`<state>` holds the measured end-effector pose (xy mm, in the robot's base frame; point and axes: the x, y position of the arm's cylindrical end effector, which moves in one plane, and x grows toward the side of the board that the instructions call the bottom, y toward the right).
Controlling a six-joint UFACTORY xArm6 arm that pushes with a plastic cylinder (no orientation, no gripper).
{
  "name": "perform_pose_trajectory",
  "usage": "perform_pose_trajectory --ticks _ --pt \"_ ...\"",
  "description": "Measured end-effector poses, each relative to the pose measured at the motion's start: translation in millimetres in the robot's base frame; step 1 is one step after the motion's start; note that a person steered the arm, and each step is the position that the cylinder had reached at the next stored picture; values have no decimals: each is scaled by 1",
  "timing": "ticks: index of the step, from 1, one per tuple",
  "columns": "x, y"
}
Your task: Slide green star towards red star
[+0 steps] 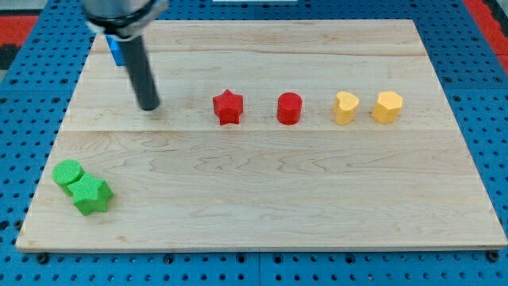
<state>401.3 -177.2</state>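
A pale wooden board (262,199) of joined planks is seen lying on a blue perforated surface (476,48). In the upper left of the frame a straight dark rod is lowered from the arm, and my tip (148,106) is set on the board well to the view's left of the red star-shaped block (228,107). No gripper is carried by the arm, so nothing is opened, closed or clamped; no block is touched by the rod. A blue block (115,49), its shape not made out, is partly hidden behind the rod near the board's upper left edge.

The green star-shaped block (92,195) is found in the lower left corner of the board, touching the green cylinder block (68,172) that lies just above and to its left. It is well apart from both my tip and the red star-shaped block.

A row is formed across the middle of the frame: the red star-shaped block, then a red cylinder block (290,108) to its right, then two yellow blocks, one heart-like (345,107) and one roughly hexagonal (387,106), near each other but apart.
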Motion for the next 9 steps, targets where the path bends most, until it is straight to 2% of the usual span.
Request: perform_pose_trajectory --ticks 1,2,3,4,5,6,9 --pt "52 70" --pt "146 109" --pt "165 32" --pt "188 1" --pt "195 -24" --pt "158 -47" --pt "82 -29"
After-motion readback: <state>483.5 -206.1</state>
